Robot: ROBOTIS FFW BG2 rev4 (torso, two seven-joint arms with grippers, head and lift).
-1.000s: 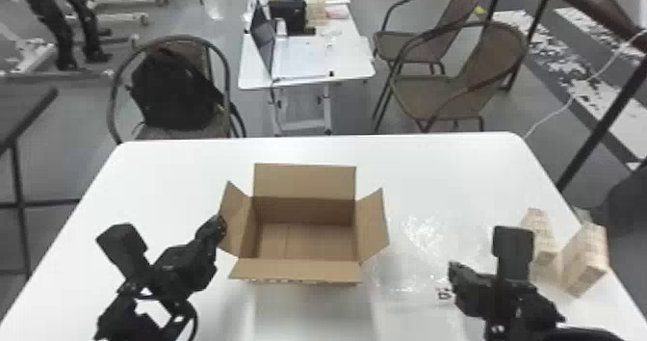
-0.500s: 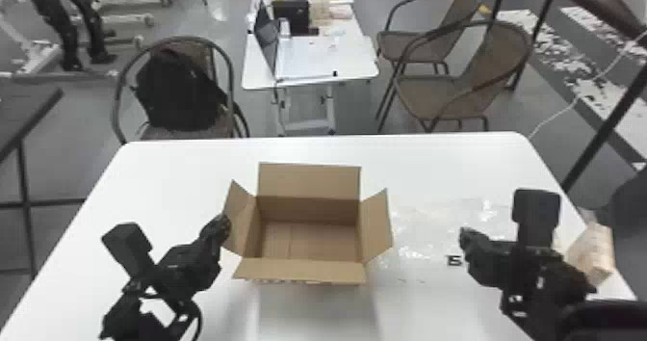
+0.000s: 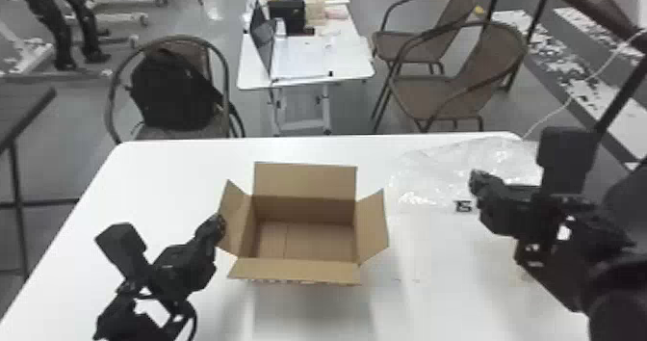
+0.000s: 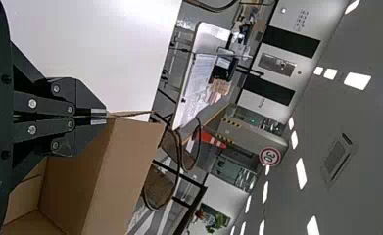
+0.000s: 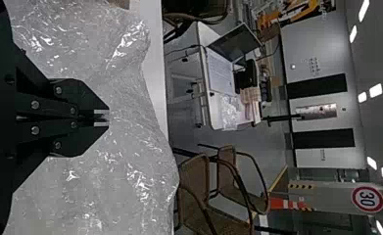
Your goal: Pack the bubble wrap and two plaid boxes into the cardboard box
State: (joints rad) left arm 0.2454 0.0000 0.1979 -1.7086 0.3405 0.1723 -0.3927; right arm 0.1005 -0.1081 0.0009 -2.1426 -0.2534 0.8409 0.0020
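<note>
Left claw [image 3: 220,227] is clenched on the left flap [image 3: 232,219] of the cardboard box [image 3: 305,270], arm coming in from the bottom edge; in the left wrist view the two black fingers pinch the flap's edge between their tips. Behind that side, past the far edge of the white counter [image 3: 159,181], a black bag [image 3: 168,89] sits on a brown chair [image 3: 216,65]. Next over, the box: upright on the counter, all four flaps spread outward, the far one standing up, bottom panel in plain sight. Laptop [image 3: 262,36] well behind it, lid up. Right of the box, apart from it, comes the bubble wrap [image 3: 433,176], clear, crinkled and shiny, spread loosely toward the counter's far right part. Right claw [image 3: 474,181] is clenched on the wrap, fingertips together; in the right wrist view the sheet spreads out around and behind the fingers. Small black print [image 3: 463,206] shows on the wrap just beside that claw. Right arm enters from the right side, across the right part of the counter. Behind, beyond the far edge, two more brown chairs [image 3: 462,89] stand on the gray floor [image 3: 356,109].
</note>
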